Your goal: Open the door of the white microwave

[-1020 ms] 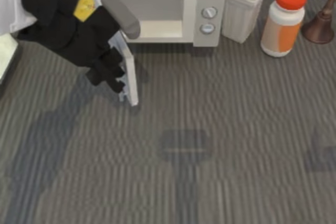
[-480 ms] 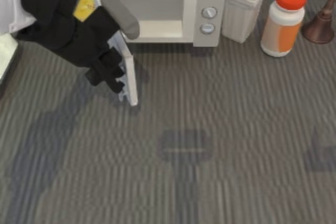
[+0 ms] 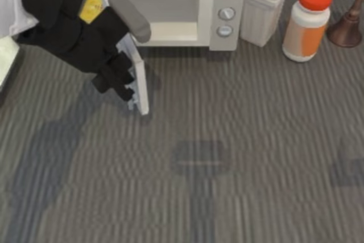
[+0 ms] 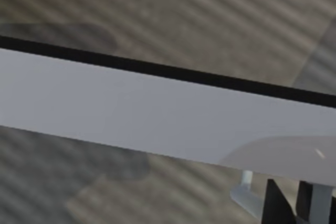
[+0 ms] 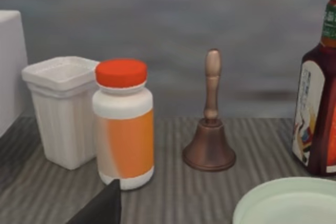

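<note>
- White microwave (image 3: pixel 175 5): one, with one door (image 3: pixel 138 78) and two round knobs (image 3: pixel 226 13).
- White square tub (image 3: pixel 263 5): one.
- Pill bottle, white and orange with a red cap (image 3: pixel 306 22): one.
- Bronze hand bell (image 5: pixel 209 120): one.
- Dark sauce bottle with a printed label (image 5: pixel 317 103): one, seen only from the right wrist.
- Pale green plate (image 5: pixel 289 202): one, partly in the right wrist view.
- Yellow item (image 3: pixel 91 8) behind the left arm: one, kind unclear.
- Robot arms: one in the top view, the left.

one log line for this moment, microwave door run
door: swung open | white microwave: cavity exposed | left gripper: at door's free edge | right arm: out of top view
</note>
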